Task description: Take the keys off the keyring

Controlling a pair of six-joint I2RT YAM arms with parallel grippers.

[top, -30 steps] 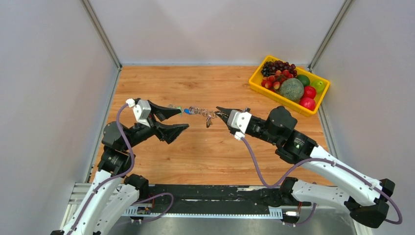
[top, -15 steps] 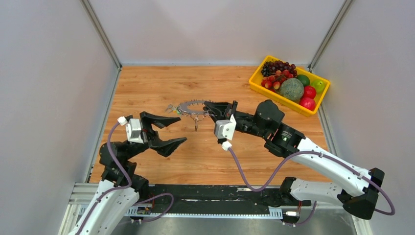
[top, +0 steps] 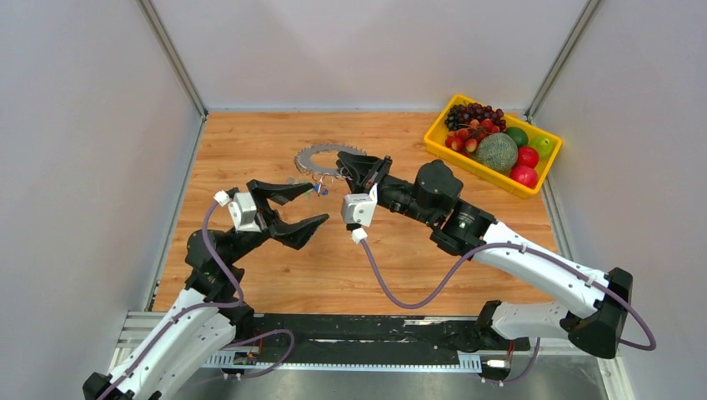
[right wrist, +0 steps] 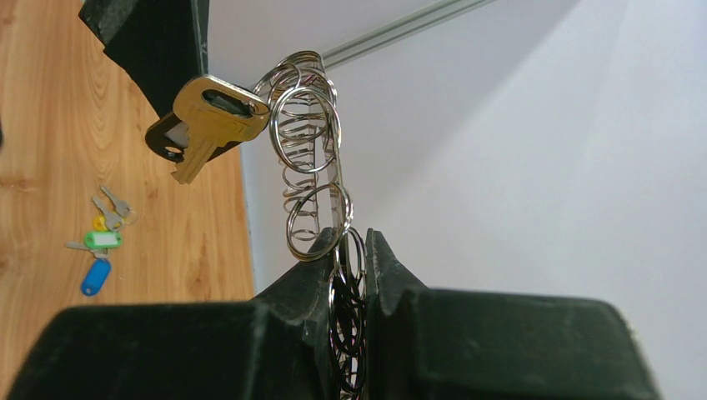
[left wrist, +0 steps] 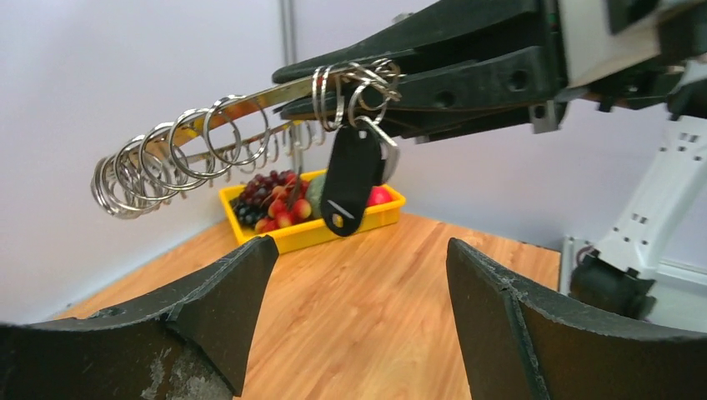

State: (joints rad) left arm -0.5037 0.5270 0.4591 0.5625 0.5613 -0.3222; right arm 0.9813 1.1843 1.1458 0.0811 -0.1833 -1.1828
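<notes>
While the right gripper (right wrist: 348,246) clamps the keyring (left wrist: 179,146) aloft, a key (left wrist: 353,177) dangles just ahead of the spread left gripper (left wrist: 363,246).

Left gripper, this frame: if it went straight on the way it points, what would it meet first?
Probably the black-headed key hanging from the keyring held by the right gripper, ahead of the open left gripper. Depth is unclear; it might pass beneath.

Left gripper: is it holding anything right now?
No, the left gripper is open with nothing between its fingers; the right gripper alone clamps the keyring.
</notes>
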